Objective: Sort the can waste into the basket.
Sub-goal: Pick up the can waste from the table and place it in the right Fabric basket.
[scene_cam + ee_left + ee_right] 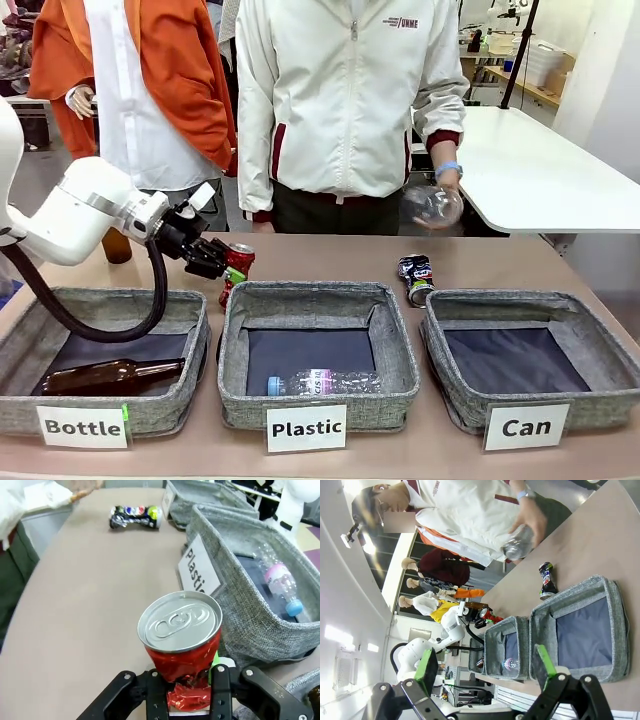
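— Where's the red can [240, 259]?
— Clamped in the left gripper [228, 265], beside the Plastic basket [300, 290] rim's far-left corner. The right gripper [486, 662] gapes empty.
— And the dark can [416, 279]?
— Just behind the Can basket [520, 297] rim; bare tabletop [330, 255] lies between the cans.

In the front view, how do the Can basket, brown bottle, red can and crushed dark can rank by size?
Can basket
brown bottle
red can and crushed dark can: look alike, unranked

Silver-topped red can [182, 652], blue-black can [416, 280], grey dark-floored basket [455, 398], tan table [330, 258].
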You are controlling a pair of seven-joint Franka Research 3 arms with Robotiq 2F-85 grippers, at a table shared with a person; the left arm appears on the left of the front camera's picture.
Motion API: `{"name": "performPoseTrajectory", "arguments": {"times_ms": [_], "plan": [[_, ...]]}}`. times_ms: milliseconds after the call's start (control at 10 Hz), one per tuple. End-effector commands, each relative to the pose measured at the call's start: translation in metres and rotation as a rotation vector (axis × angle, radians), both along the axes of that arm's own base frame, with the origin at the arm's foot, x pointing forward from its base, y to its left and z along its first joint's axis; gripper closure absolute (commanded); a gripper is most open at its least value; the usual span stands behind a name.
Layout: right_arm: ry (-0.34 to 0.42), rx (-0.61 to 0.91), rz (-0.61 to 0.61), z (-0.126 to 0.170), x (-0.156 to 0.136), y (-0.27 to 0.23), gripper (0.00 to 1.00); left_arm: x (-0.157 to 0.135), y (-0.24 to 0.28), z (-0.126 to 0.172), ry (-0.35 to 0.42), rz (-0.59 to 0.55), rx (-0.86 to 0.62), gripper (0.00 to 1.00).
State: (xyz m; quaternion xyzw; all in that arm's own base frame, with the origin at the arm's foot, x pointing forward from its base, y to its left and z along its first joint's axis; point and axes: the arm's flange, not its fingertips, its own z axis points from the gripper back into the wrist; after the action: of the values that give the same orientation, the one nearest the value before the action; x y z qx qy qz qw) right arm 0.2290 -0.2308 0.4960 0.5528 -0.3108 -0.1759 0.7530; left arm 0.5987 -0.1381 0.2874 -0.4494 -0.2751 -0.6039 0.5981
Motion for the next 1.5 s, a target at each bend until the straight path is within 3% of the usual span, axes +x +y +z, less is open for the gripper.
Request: {"name": "performPoseTrajectory", "arguments": {"times_ms": [0, 200, 500, 800, 1000, 1100, 1400], "plan": [[-0.040, 0.006, -0.002, 0.001, 0.002, 0.000, 0.00, 0.002, 0.028, 0.043, -0.064, 0.043, -0.047, 1.00], [-0.040, 0.006, -0.002, 0.001, 0.002, 0.000, 0.00, -0.027, 0.071, 0.102, -0.067, 0.009, 0.061, 1.00], [-0.040, 0.006, -0.002, 0.001, 0.002, 0.000, 0.00, -0.111, 0.123, 0.158, -0.148, -0.017, 0.038, 1.00], [-0.040, 0.006, -0.002, 0.001, 0.002, 0.000, 0.00, -0.194, 0.125, 0.156, -0.343, -0.039, -0.068, 1.00], [-0.040, 0.006, -0.002, 0.001, 0.002, 0.000, 0.00, -0.213, 0.136, 0.152, -0.474, 0.045, 0.009, 1.00], [-0.040, 0.006, -0.002, 0.001, 0.002, 0.000, 0.00, -0.195, 0.131, 0.158, -0.316, -0.054, -0.039, 1.00], [-0.040, 0.006, -0.002, 0.001, 0.002, 0.000, 0.00, -0.195, 0.131, 0.158, -0.316, -0.054, -0.039, 1.00]]}}
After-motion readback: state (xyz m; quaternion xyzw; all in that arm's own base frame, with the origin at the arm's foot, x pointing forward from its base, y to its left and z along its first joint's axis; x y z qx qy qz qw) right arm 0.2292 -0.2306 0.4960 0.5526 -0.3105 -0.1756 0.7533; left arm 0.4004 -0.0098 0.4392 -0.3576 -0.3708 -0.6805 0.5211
